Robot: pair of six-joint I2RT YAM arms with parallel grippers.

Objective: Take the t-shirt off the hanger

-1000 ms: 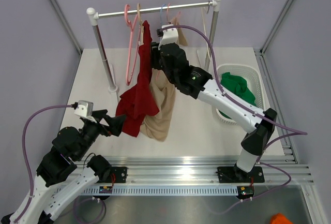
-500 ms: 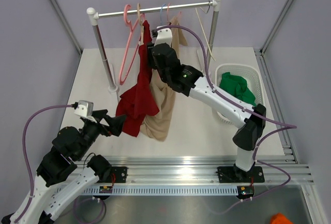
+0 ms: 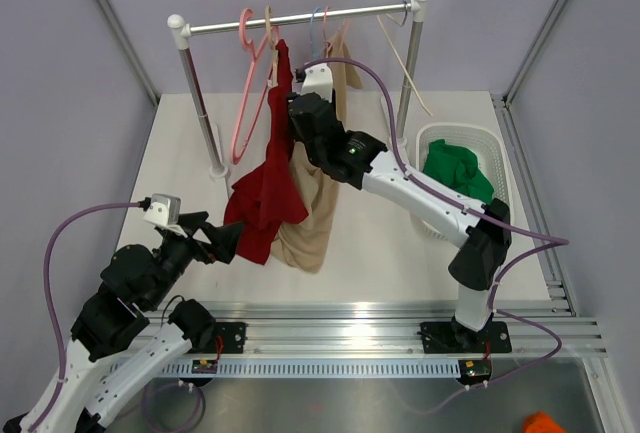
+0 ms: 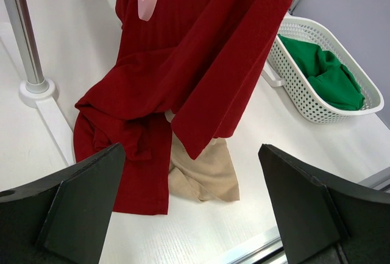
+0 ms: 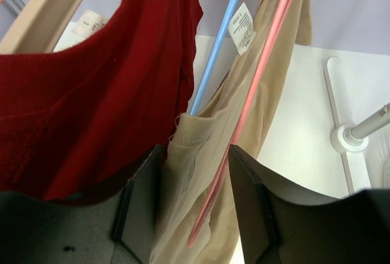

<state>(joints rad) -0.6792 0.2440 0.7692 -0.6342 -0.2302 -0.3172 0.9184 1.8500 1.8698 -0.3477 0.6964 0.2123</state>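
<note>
A red t-shirt (image 3: 268, 188) and a beige t-shirt (image 3: 312, 203) hang from hangers on the rail (image 3: 300, 19), their hems trailing on the table. My right gripper (image 3: 291, 113) is up at the collars. In the right wrist view it (image 5: 195, 178) is open, its jaws on either side of the beige collar (image 5: 196, 145) and a pink hanger arm (image 5: 256, 99). A blue hanger arm (image 5: 222, 38) and the red shirt (image 5: 91, 105) lie just left. My left gripper (image 3: 222, 238) is open and empty, well above the table, near the red hem (image 4: 131, 172).
A white basket (image 3: 497, 158) with a green garment (image 3: 455, 168) stands at the right. The rack's posts (image 3: 200, 103) stand on the table. An empty pink hanger (image 3: 248, 93) and a pale one (image 3: 405, 58) hang on the rail.
My right gripper has moved down. The empty hangers on the rail have swung. The left arm has not moved.
</note>
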